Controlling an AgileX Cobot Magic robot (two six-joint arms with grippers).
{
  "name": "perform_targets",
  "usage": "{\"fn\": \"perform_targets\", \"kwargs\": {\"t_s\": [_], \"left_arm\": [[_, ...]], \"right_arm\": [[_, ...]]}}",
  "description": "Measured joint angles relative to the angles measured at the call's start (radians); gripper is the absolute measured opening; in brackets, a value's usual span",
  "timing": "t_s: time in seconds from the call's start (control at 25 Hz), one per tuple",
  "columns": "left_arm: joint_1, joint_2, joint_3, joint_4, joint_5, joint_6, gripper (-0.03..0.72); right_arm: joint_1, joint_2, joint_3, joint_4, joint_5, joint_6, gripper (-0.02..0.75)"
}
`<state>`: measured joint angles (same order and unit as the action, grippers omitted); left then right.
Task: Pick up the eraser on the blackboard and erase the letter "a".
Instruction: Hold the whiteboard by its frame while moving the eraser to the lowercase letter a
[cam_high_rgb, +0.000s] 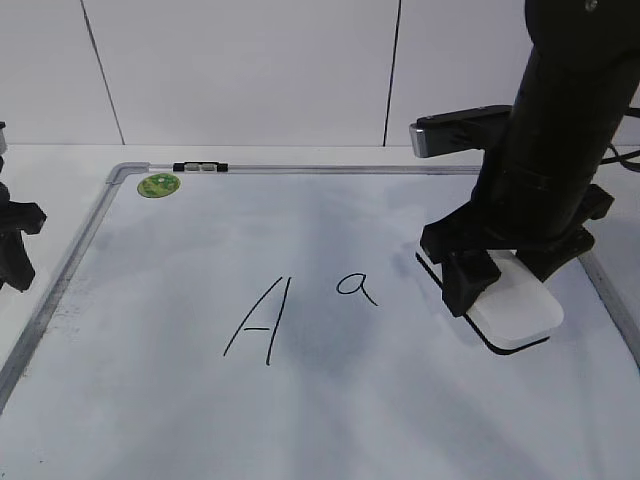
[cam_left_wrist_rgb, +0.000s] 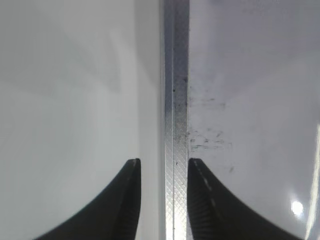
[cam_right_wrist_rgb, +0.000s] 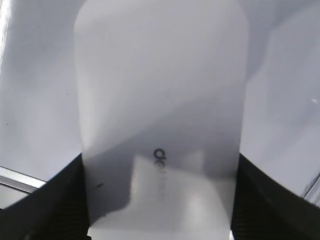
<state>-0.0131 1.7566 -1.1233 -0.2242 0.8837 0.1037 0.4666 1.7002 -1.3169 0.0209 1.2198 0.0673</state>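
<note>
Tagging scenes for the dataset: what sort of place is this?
Probably a lab bench rig: grey-framed white dry-erase board lying flat on a white table, plain white panel wall behind, black right pincer straddling a white plastic eraser.

A large capital "A" (cam_high_rgb: 258, 320) is handwritten in black; a white panelled wall (cam_high_rgb: 250, 70) stands behind.

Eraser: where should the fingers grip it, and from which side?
Grip the eraser across its two long side faces, coming straight down from above. It lies flat on the blackboard, felt down, so only the sides are free; the right gripper already straddles it that way.
</note>
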Motion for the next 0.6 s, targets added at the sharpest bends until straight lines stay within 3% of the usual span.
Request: {"fn": "perform_targets", "kwargs": {"t_s": [0.36, 0.6], "left_arm": [[0.0, 0.108, -0.19, -0.002, 0.097, 0.002, 0.239], [0.0, 0.176, -0.251, -0.002, 0.147, 0.002, 0.239]], "right_arm": [[0.0, 0.0, 0.0, 0.0, 0.0, 0.0, 0.561], [0.0, 0.0, 0.0, 0.0, 0.0, 0.0, 0.561]]}}
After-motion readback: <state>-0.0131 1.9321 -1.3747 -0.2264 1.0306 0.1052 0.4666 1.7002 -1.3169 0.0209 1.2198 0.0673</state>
